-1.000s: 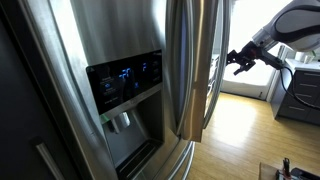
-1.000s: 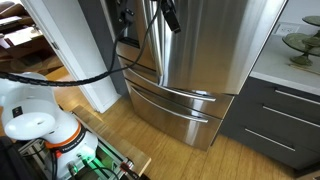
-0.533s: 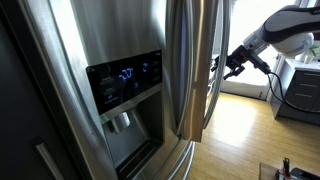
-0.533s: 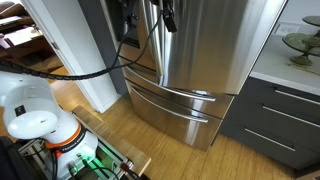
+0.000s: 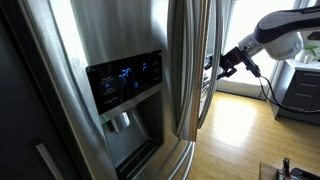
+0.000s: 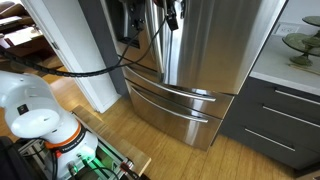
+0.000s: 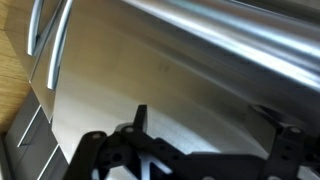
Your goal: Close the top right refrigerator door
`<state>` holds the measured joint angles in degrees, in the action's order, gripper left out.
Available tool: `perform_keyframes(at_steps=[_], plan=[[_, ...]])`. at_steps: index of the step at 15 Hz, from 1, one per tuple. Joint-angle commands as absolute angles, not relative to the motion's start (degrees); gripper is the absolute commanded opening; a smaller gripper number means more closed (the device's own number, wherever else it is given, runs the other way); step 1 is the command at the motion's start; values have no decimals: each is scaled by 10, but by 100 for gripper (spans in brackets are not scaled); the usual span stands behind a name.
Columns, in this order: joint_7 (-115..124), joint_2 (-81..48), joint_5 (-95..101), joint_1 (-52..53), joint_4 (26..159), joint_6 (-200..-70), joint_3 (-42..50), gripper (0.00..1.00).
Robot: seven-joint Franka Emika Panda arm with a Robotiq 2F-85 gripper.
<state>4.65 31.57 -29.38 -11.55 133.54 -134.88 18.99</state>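
Note:
The top right refrigerator door is a plain brushed-steel panel with a long vertical bar handle. It stands slightly ajar, seen almost edge-on. My gripper is at the door's outer face, near its upper part, fingers spread. In an exterior view from above, the gripper is against the door close to the centre handles. In the wrist view the door's steel face fills the frame just beyond the open, empty gripper. Whether the fingers touch the door is unclear.
The steel door with the black dispenser panel is beside it. The freezer drawers are below. Dark grey cabinets with a counter flank the fridge. Wood floor lies in front. The robot's base and cables stand nearby.
My gripper has moved toward the fridge, and the right door's edge has swung inward with it, narrowing the opening.

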Motion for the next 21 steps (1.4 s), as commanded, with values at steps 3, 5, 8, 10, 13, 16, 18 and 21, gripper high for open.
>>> perform_keyframes(at_steps=[3,5,8,10,13,16,18,21], plan=[[-5,263,-378,-57,1317,-1453,191,100],[-21,247,-395,-46,1309,-1472,189,100],[-47,221,-431,-23,1293,-1502,190,100],[-58,199,-449,-12,1274,-1515,186,100],[-53,178,-444,-21,1256,-1512,172,100],[19,197,-351,-73,1278,-1482,138,100],[82,220,-277,-107,1292,-1445,120,100],[165,252,-170,-147,1300,-1370,100,100]])
